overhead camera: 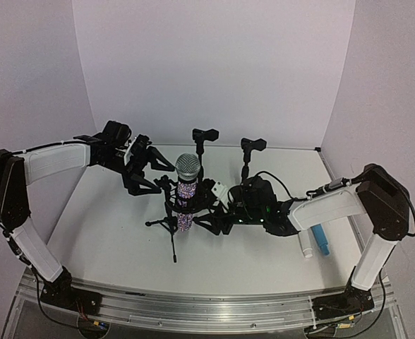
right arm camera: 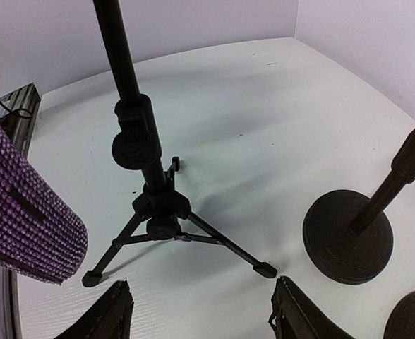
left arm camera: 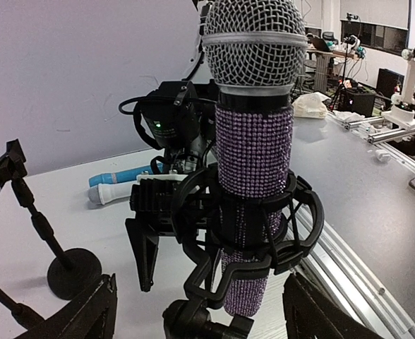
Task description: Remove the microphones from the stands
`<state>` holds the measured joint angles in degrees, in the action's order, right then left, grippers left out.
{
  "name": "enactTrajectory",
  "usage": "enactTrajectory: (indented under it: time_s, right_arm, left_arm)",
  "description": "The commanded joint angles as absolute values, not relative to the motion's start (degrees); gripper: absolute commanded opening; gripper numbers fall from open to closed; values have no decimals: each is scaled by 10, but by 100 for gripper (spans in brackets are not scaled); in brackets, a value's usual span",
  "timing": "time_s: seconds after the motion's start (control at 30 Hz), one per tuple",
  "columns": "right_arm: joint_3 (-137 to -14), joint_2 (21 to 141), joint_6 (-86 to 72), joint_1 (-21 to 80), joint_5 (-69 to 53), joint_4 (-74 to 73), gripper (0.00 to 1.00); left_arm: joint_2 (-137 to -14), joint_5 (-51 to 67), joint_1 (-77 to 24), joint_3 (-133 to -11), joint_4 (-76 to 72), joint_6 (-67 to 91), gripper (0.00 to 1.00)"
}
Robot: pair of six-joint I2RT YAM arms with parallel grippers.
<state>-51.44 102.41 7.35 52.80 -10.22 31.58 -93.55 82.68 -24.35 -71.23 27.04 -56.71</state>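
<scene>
Mid-tabletop, the purple microphone [left arm camera: 253, 176] sits upright in its stand [right arm camera: 154, 205], closely flanked by the spread-open left gripper [left arm camera: 200, 314] and spread-open right gripper [right arm camera: 202, 311].

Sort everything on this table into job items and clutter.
Job: purple rhinestone-covered microphone with silver mesh head; black tripod stand with shock-mount cradle.
Lying about: left black round-base clip stand; right black round-base clip stand; white cylinder; blue cylinder.
</scene>
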Motion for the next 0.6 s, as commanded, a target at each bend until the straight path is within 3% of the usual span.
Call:
enactTrajectory:
  time_s: [0.0, 0.2, 0.37, 0.57]
  right_arm:
    - [-529, 1006, 78, 528, -102, 313, 64]
    - [-527, 1005, 80, 528, -98, 310, 64]
    - [-527, 1002, 83, 528, -93, 307, 64]
    - [-526, 1000, 83, 528, -89, 304, 65]
  left_arm:
    - [-953, 830, -246, -767, 393, -653, 76]
    - [-954, 829, -247, -775, 413, -672, 58]
    - [-958, 824, -247, -778, 441, -698, 49]
    - [-961, 821, -247, -777, 459, -711, 27]
